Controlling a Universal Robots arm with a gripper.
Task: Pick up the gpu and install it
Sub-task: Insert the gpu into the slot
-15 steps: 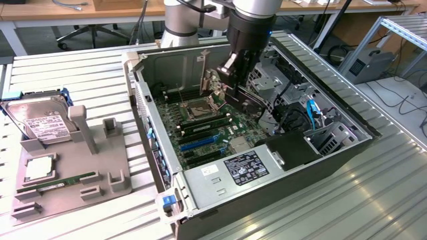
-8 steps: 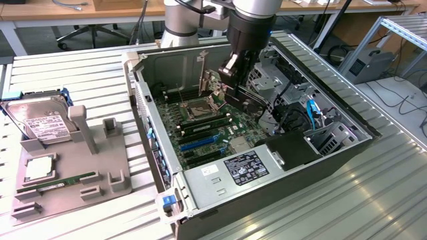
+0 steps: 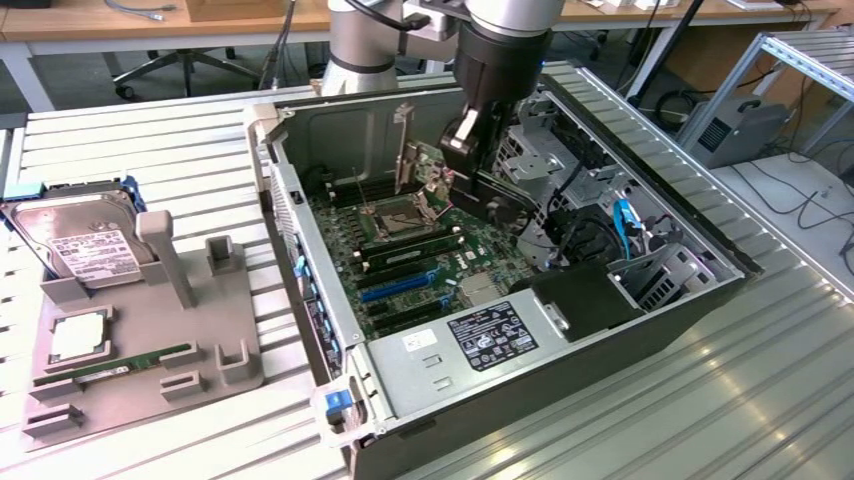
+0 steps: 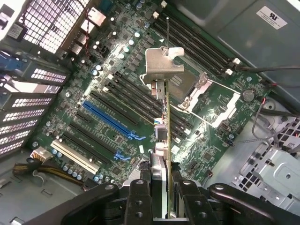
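Gpu (image 4: 161,132) held edge-on in gripper (image 4: 161,174), silver bracket (image 4: 164,65) at far end.

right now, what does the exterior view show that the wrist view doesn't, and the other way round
Exterior view: the hard drive and a RAM stick on the grey holder, beside the open case. Wrist view: the gpu seen edge-on, its silver bracket hanging above the slots. Both: the jaws shut on the gpu over the motherboard, with the CPU socket and the blue slot below.
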